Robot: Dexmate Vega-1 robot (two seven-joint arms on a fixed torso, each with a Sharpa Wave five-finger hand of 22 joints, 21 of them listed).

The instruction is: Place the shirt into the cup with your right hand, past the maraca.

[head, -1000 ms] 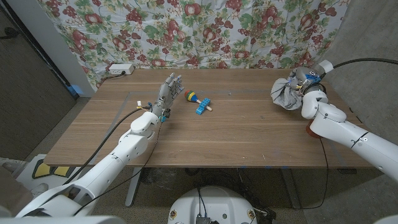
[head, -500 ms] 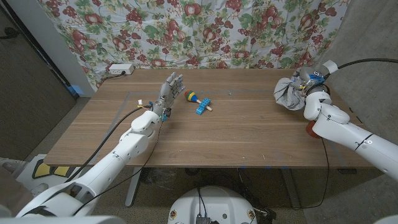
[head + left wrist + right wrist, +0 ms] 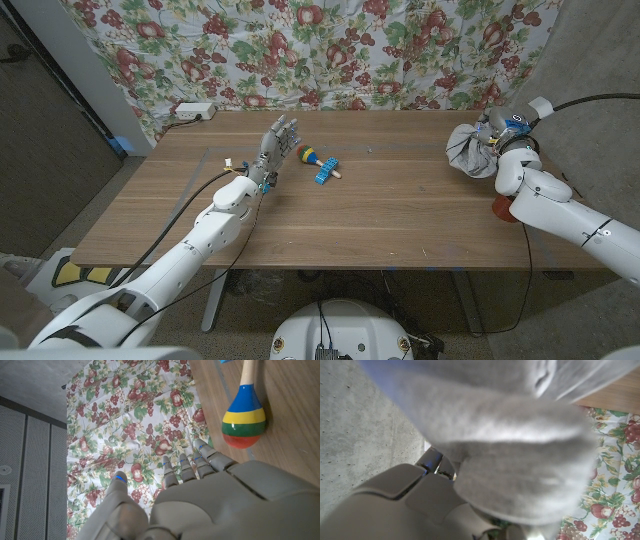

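Note:
A crumpled grey shirt [image 3: 464, 150] hangs bunched at the table's far right, and my right hand [image 3: 503, 141] grips it well above the wood. In the right wrist view the shirt [image 3: 510, 450] bulges close over that hand [image 3: 395, 510]. A red cup [image 3: 499, 207] peeks out beside my right forearm at the table's right edge, mostly hidden. The striped maraca [image 3: 306, 154] lies at the far middle, its handle ending by a blue toy piece [image 3: 323, 174]. My left hand [image 3: 274, 146] is held level just left of the maraca [image 3: 245, 420], fingers spread and holding nothing [image 3: 210, 505].
A white power strip [image 3: 192, 110] lies at the far left corner of the wooden table [image 3: 380, 220]. A floral cloth [image 3: 330, 50] hangs behind the table. A grey concrete wall [image 3: 590, 60] stands at the right.
My right hand has carried the shirt a little to the right. The left hand has shifted slightly; the maraca has stayed in place.

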